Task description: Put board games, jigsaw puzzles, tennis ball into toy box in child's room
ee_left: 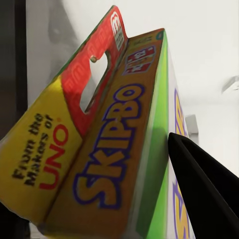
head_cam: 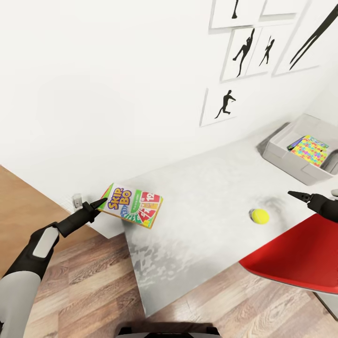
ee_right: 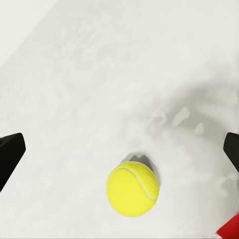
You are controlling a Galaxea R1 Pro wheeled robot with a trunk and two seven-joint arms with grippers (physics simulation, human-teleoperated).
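On the white-topped table against the white wall, the left gripper is clamped on the Skip-Bo board game held over the table's left end, the right gripper, fingers spread wide, hovers near the tennis ball, and the grey toy box at the far right contains a jigsaw puzzle

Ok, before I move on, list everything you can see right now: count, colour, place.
Skip-Bo game: one, white, green and red, held over the table's far-left corner
tennis ball: one, yellow-green, on the table top
toy box: one, light grey, far right on the table
jigsaw puzzle: one, multicoloured, inside the toy box
table: one, white top
red seat: one, near right
silhouette pictures: several, black on white, wall
left end effector: black, gripping the Skip-Bo game
right end effector: black, open, above the tennis ball
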